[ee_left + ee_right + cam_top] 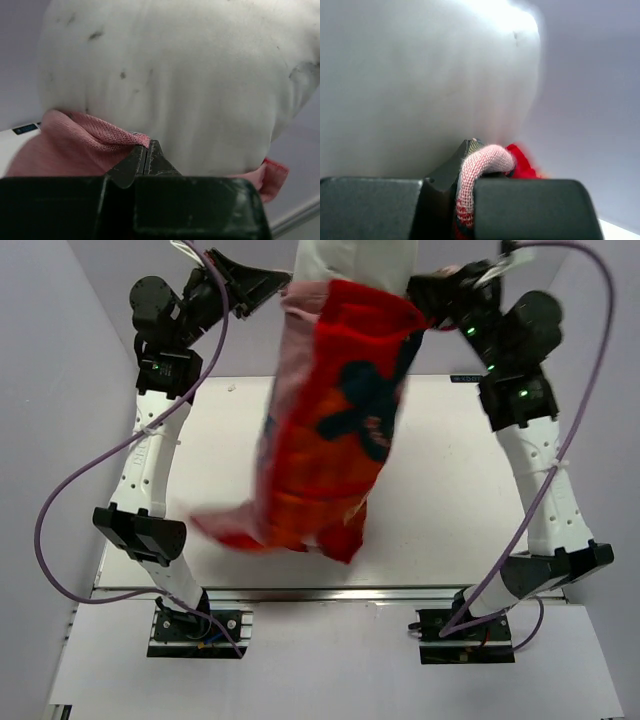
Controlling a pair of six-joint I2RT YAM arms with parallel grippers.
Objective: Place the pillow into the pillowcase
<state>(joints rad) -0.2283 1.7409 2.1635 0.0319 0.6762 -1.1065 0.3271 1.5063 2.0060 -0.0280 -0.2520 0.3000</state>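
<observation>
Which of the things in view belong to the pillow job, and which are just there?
In the job:
- pillow, its top sticking out of the case
- pillowcase, hanging over the table
- left gripper, shut on the case's rim
- right gripper, shut on the rim too

Just there:
- table
- purple cables

a white table with a metal rail along its near edge.
</observation>
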